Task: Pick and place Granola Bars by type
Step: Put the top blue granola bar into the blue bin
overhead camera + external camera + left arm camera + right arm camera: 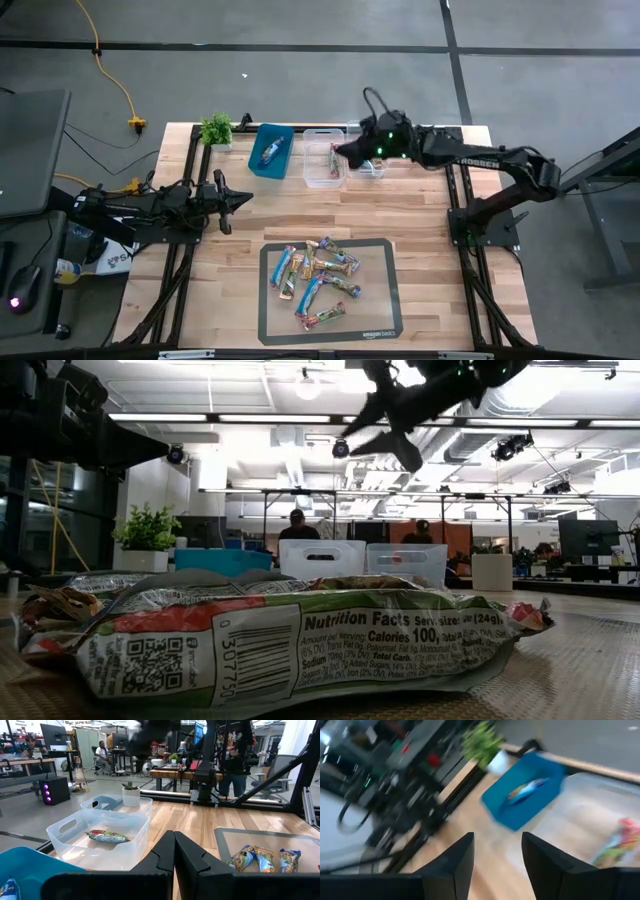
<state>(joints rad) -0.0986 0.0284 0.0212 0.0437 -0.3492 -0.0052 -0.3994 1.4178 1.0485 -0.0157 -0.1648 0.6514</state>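
Several granola bars lie in a loose heap on a grey-edged mat near the table's front. One blue bar lies in the teal bin, and one pinkish bar lies in the clear bin beside it. My right gripper hangs open, with nothing between its fingers, above that clear bin; in the low view it is high over the bins. My left gripper waits shut at the table's left, pointing level toward the right.
A second clear bin stands right of the first, partly under my right arm. A small potted plant stands at the far left corner. Bare wood lies between the bins and the mat. People stand and sit in the room beyond the table.
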